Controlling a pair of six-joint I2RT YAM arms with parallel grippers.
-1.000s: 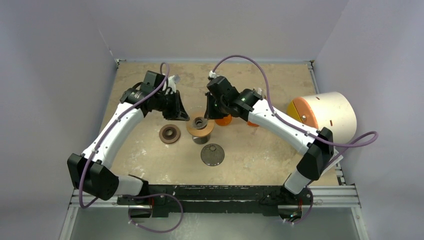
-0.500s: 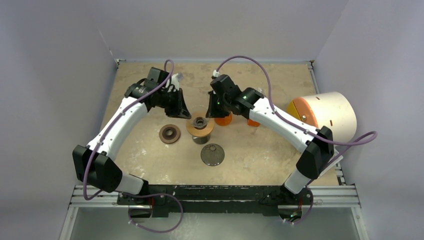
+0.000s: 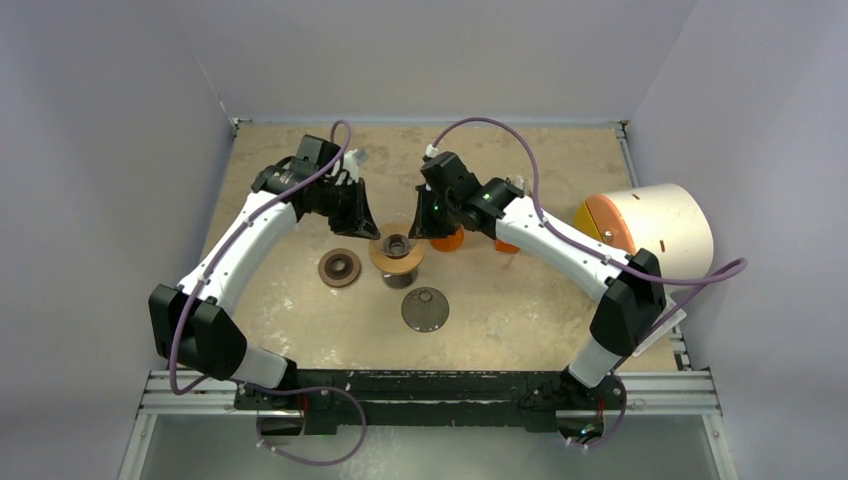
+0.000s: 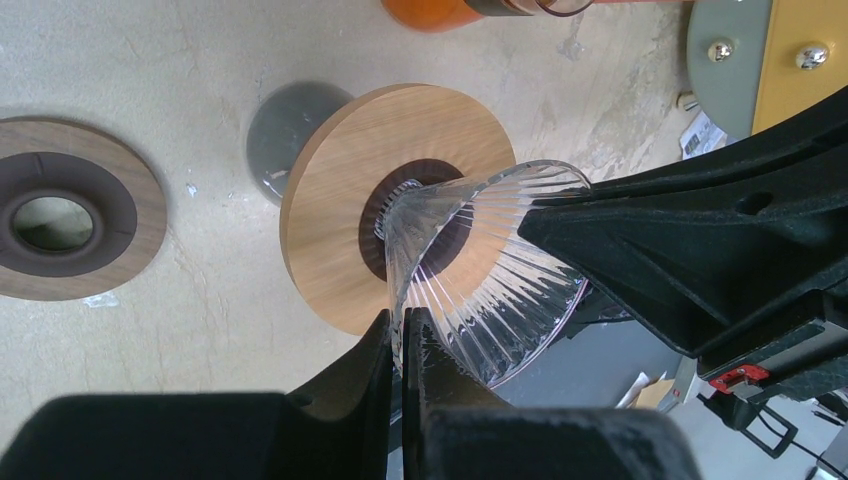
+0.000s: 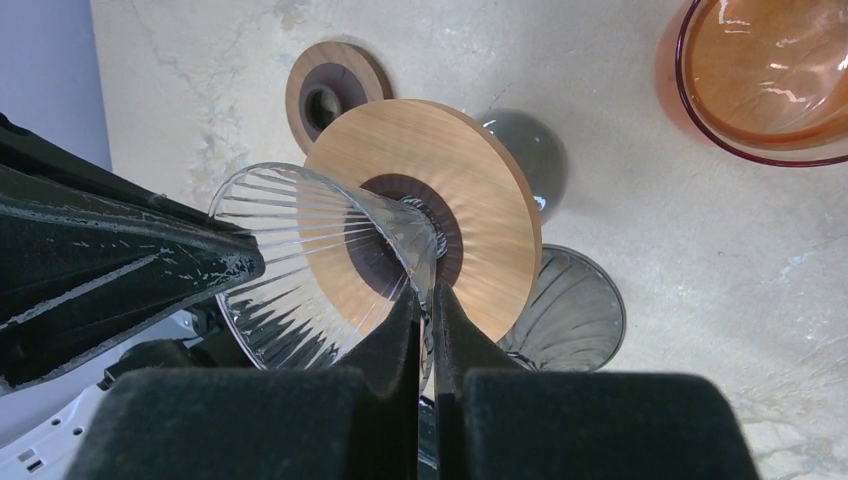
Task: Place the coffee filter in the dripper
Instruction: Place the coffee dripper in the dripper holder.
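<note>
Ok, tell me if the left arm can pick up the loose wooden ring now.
Probably not: the left hand is shut on the clear dripper. The ring lies near, uncovered.

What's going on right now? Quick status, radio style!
Left end effector, right end effector: both shut on clear dripper rim, opposite sides. Dripper with wooden collar seems lifted. No filter in sight.

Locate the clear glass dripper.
The clear glass dripper is mid-table in the top view, rim pinched by left gripper and right gripper, between the dark wooden ring and the orange dripper.
</note>
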